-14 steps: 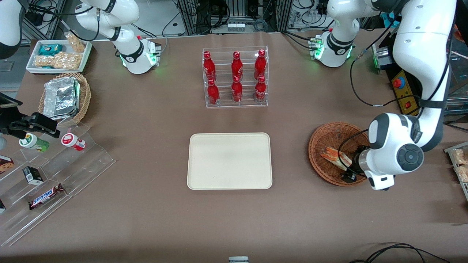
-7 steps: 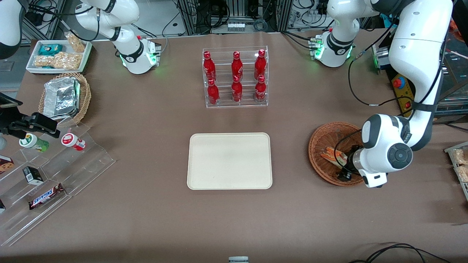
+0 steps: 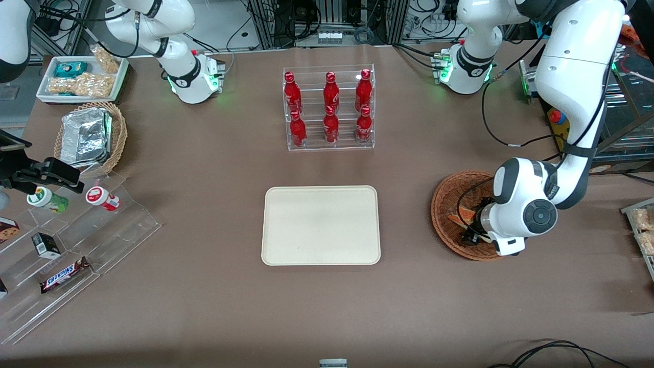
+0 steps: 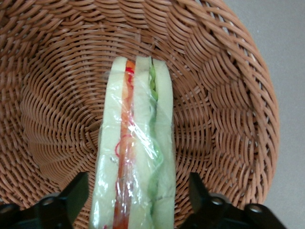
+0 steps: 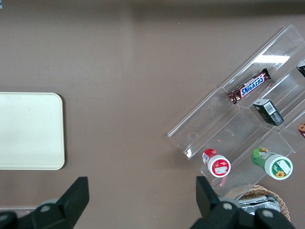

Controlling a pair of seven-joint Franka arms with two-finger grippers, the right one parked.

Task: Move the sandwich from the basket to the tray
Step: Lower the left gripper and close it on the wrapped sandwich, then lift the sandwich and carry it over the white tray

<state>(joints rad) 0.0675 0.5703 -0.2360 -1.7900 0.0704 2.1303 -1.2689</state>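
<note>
The sandwich (image 4: 136,157), a plastic-wrapped white bread wedge with orange-red and green filling, lies in the reddish-brown wicker basket (image 4: 214,71). My left gripper (image 4: 136,200) is open and low over it, one black finger on each side of the sandwich with a small gap to each. In the front view the gripper (image 3: 472,232) is down inside the basket (image 3: 442,204), and only the sandwich's end (image 3: 456,215) shows past the wrist. The cream tray (image 3: 321,225) lies flat beside the basket, toward the parked arm's end, with nothing on it.
A clear rack of red bottles (image 3: 329,110) stands farther from the front camera than the tray. A stepped acrylic stand (image 3: 76,245) with snacks, a tan basket with a foil container (image 3: 89,135) and a white snack tray (image 3: 82,76) lie toward the parked arm's end.
The left arm's wrist has slid over the basket toward the tray, so that it covers more of the sandwich. The gripper now straddles the sandwich. The sandwich has not moved.
</note>
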